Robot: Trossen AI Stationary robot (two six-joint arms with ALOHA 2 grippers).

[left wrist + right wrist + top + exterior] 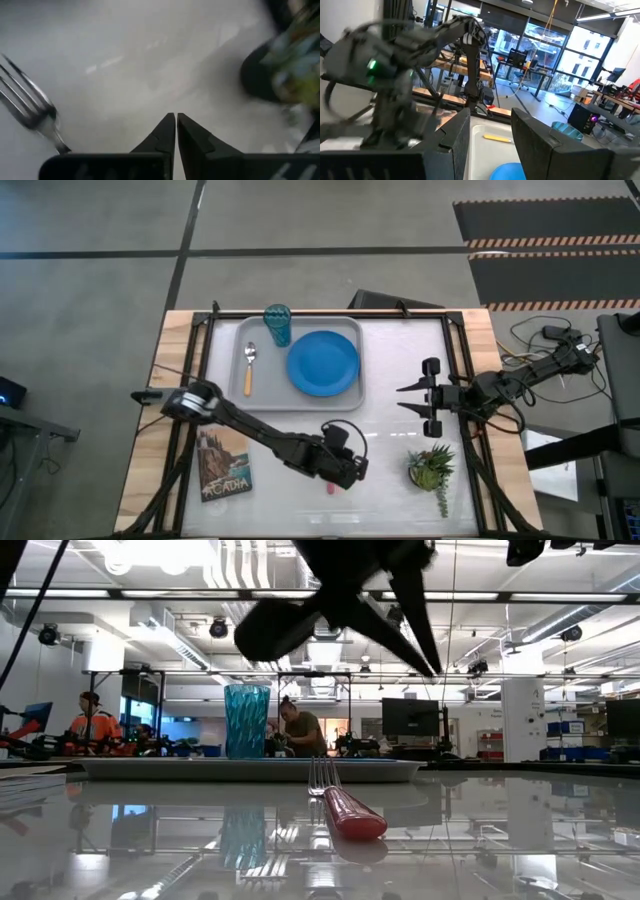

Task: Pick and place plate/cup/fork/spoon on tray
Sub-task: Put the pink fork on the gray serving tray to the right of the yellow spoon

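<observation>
The light grey tray lies at the table's far left. On it are the blue plate, the teal cup standing in its far corner, and the orange-handled spoon. The fork lies flat on the table near the front edge, its pink-red handle toward the near side; its tines show in the left wrist view. My left gripper is shut and empty above the table beside the fork, and also shows in the high view. My right gripper is open and empty right of the tray.
A small potted plant stands near the front right, close to my left gripper. A booklet lies at the front left. People are in the room beyond the table.
</observation>
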